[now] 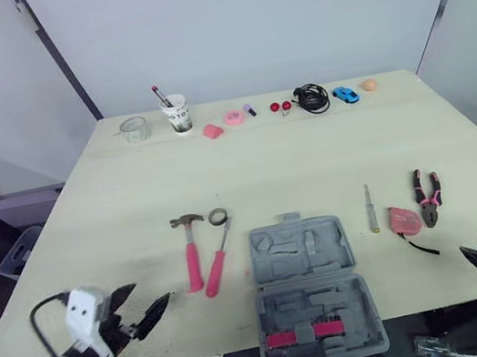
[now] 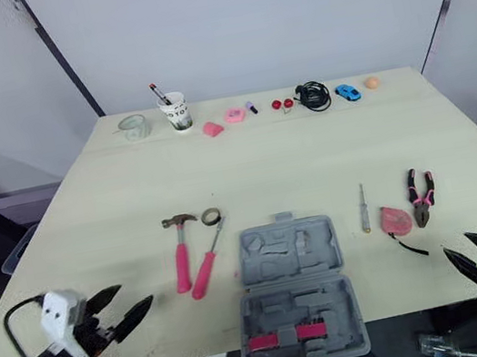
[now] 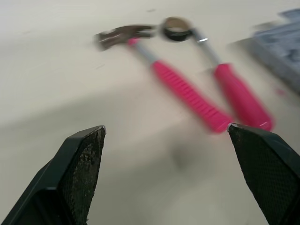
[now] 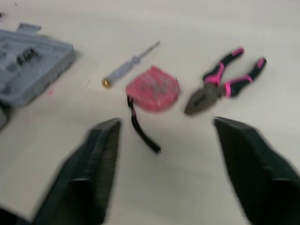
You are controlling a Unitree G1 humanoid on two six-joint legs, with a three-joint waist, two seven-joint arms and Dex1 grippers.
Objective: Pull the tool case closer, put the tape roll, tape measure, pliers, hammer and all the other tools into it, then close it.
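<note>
One hammer (image 1: 191, 256); one pliers (image 1: 429, 208) — tool case (image 1: 265, 271) open

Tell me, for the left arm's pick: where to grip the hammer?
Probably the hammer's pink handle nearer the head, from above, closing across it. It lies flat, and the screwdriver crowds the handle's near end but angles away farther up.

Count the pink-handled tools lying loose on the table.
3. The hammer and a screwdriver lie side by side left of the tool case; the pliers lie right of it. None seems hidden.
</note>
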